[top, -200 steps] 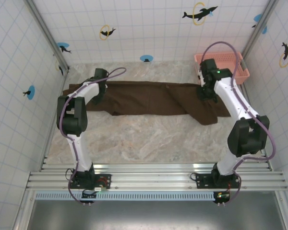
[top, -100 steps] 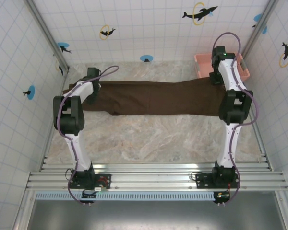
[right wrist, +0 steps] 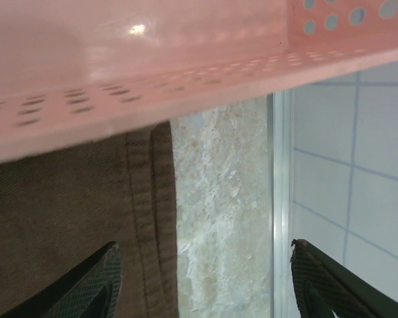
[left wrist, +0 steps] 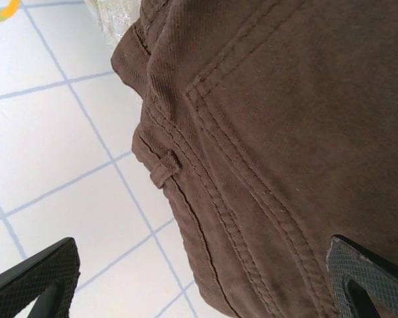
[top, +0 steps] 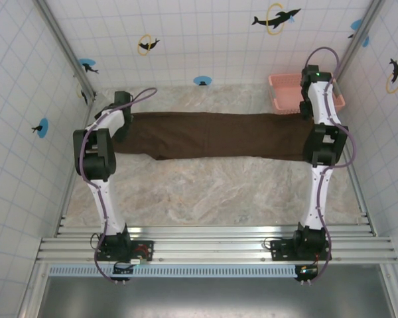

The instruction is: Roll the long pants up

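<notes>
**A:** The brown pants [top: 212,136] lie flat across the bench [top: 205,192], waistband [left wrist: 162,112] left, hem [right wrist: 149,218] right. Both pairs of fingers gape wide with nothing held: left fingers [left wrist: 40,275] over the waistband, right fingers [right wrist: 86,285] over the hem.

**B:** Trouble spot: the pink basket [right wrist: 186,59] sits just beside that hem. A low grab could snag it, and a crooked start means a skewed roll.

**A:** Does basket touch cloth? Cannot tell; the right arm [top: 322,119] covers that corner in the top view.

Pants hem [right wrist: 144,218] by pink basket [right wrist: 152,59] — marble tabletop [right wrist: 219,205].
</notes>
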